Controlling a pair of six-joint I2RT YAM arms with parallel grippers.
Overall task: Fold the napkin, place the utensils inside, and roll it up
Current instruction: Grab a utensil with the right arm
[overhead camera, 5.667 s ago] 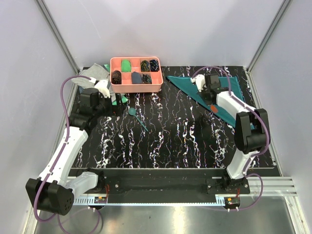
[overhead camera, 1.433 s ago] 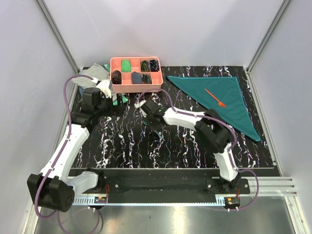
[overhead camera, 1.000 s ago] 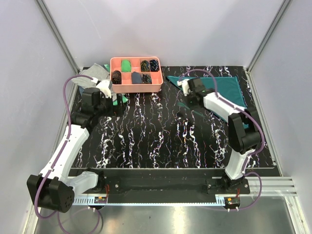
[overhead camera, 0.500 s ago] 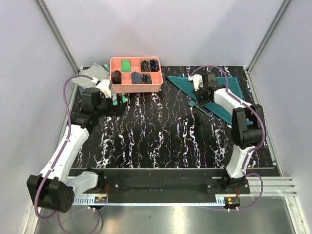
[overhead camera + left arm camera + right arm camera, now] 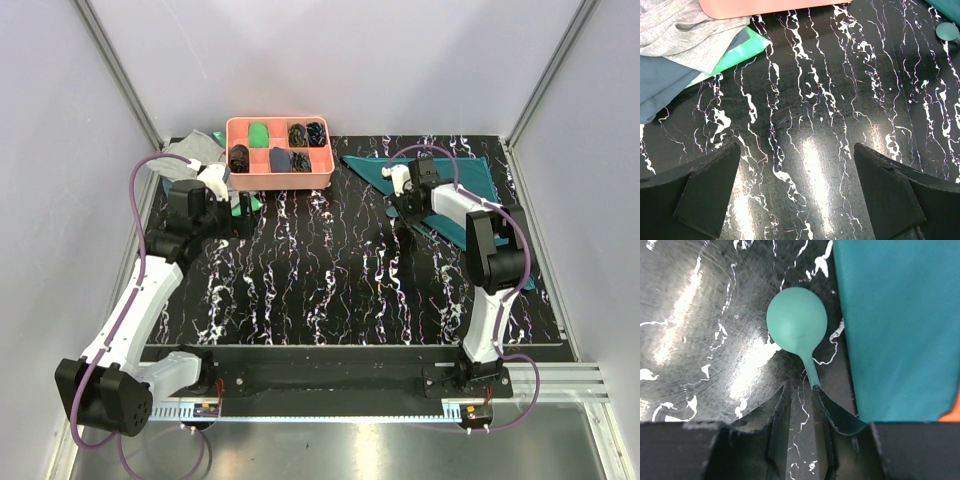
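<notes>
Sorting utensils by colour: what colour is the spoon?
Teal spoon, best seen in right wrist view.

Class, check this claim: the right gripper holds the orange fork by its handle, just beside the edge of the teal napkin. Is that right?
No, wrong utensil. The right gripper holds nothing; it is partly open at the teal spoon's handle, just beside the edge of the teal napkin. The right wrist view shows it.
</notes>
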